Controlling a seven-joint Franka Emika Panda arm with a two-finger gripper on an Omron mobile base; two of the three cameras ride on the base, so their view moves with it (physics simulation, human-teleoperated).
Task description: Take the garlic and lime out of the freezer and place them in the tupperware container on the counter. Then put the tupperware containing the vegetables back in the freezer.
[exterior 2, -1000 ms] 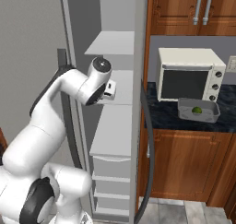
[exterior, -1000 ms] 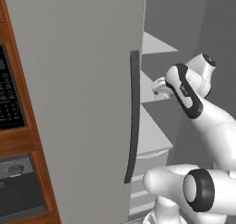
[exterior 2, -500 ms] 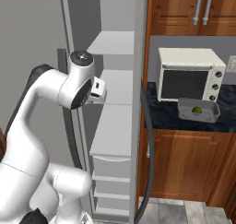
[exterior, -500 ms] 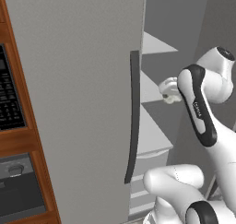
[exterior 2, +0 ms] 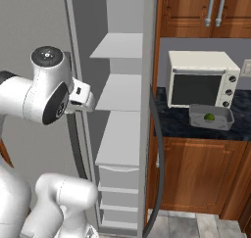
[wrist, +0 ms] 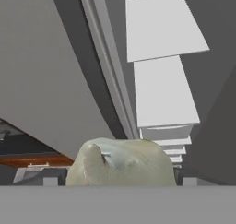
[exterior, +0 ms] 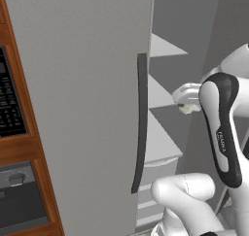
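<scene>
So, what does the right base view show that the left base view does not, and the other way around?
Right base view alone: the dark speckled stone counter, the shallow translucent grey tupperware container with the small dark-green lime inside, and the cream box-shaped oven. Left base view alone: the small off-white garlic bulb at the tool, and a black keypad panel. Both: the tall grey freezer with its pale shelves.
</scene>
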